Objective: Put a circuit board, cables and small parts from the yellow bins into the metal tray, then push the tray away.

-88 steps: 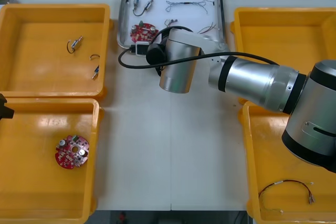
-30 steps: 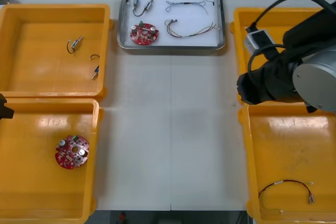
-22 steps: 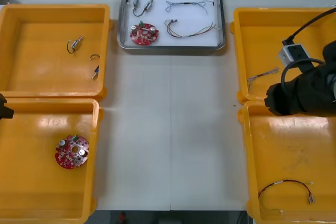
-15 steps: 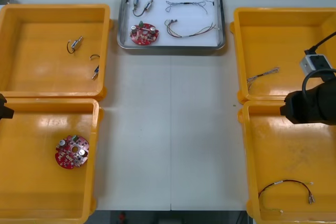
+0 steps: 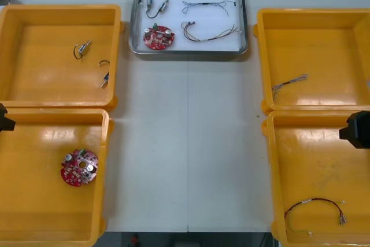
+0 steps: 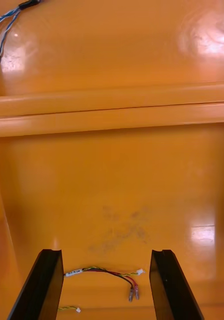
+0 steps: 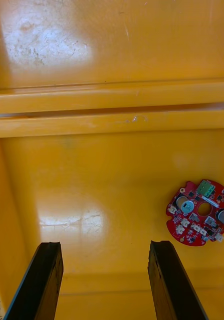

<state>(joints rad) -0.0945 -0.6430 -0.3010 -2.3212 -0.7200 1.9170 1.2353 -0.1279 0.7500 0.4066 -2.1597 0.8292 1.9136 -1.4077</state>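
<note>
The right jaws stand apart, clamped on nothing, above the near right bin (image 6: 112, 200) at the table's near right corner; a red and yellow cable (image 6: 104, 272) lies on that bin's floor, seen in the gap between them; a blue and white cable (image 6: 4, 22) lies farther off in the far right bin (image 6: 117, 45). The left jaws are likewise apart and empty over the near left bin (image 7: 91, 175); a round red circuit board (image 7: 198, 212) lies on its floor, off to one side of the gap. The metal tray (image 5: 188, 52) sits at the middle of the table's far edge, well apart from both, holding a second circuit board (image 5: 159, 36), cables and small metal parts.
</note>
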